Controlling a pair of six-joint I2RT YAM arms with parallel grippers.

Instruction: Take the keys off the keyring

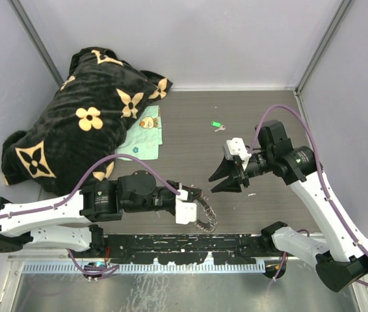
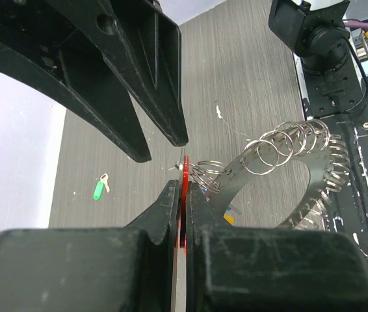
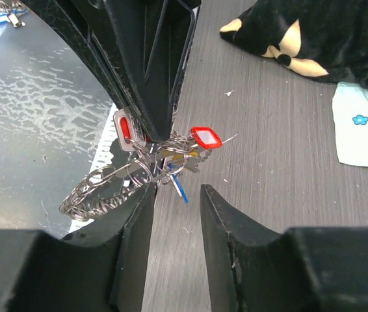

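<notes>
My left gripper (image 1: 194, 196) is shut on a red-tagged key (image 2: 184, 185) of the bunch. The large dark grey keyring (image 1: 205, 218) hangs from it near the table's front edge. In the left wrist view the keyring (image 2: 317, 175) carries several small silver split rings. In the right wrist view the keys (image 3: 179, 159) cluster under the left fingers (image 3: 151, 78), with a red tag (image 3: 205, 137) and a blue one showing beside the keyring (image 3: 99, 192). My right gripper (image 1: 225, 177) is open and empty, its jaws (image 3: 177, 195) just short of the bunch. A green-tagged key (image 1: 217, 125) lies loose on the far table.
A black flowered blanket (image 1: 86, 123) covers the back left, with a mint cloth (image 1: 144, 140) beside it. A black rail (image 1: 184, 244) runs along the front edge. Grey walls enclose the table. The green-tagged key also shows in the left wrist view (image 2: 99, 189).
</notes>
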